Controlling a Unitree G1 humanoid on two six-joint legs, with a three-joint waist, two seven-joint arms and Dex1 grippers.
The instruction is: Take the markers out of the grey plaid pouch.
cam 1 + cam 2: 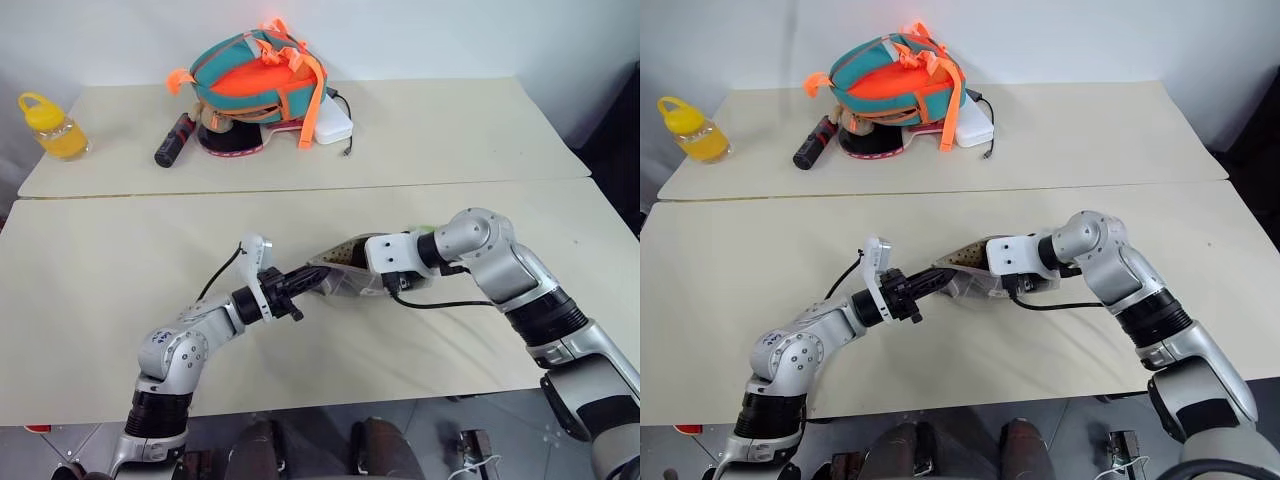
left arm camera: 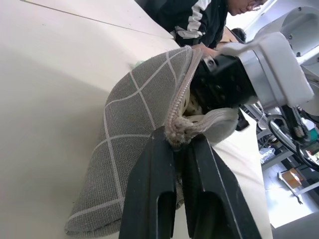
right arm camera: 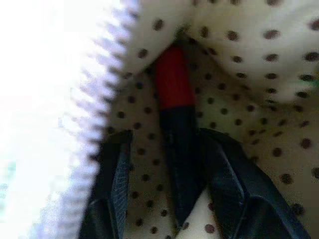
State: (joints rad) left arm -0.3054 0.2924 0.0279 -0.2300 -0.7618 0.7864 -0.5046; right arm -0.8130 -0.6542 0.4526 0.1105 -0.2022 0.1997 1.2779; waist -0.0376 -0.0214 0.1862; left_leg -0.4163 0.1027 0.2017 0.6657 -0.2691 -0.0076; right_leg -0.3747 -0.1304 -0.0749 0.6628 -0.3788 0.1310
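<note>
Right gripper point(image 3: 162, 199) reaches inside the grey plaid pouch point(image 2: 134, 129), fingers spread either side of the red marker point(image 3: 174, 129).
Left gripper point(image 2: 182, 149) pinches the pouch's zip edge, holding it open on the near table point(image 1: 100, 300).

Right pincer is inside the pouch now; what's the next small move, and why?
Probably close the right pincer: its fingers straddle the dark end of the slim red marker inside the grey plaid fabric pouch, with gaps either side, while the left pincer pinches the zip edge.
</note>
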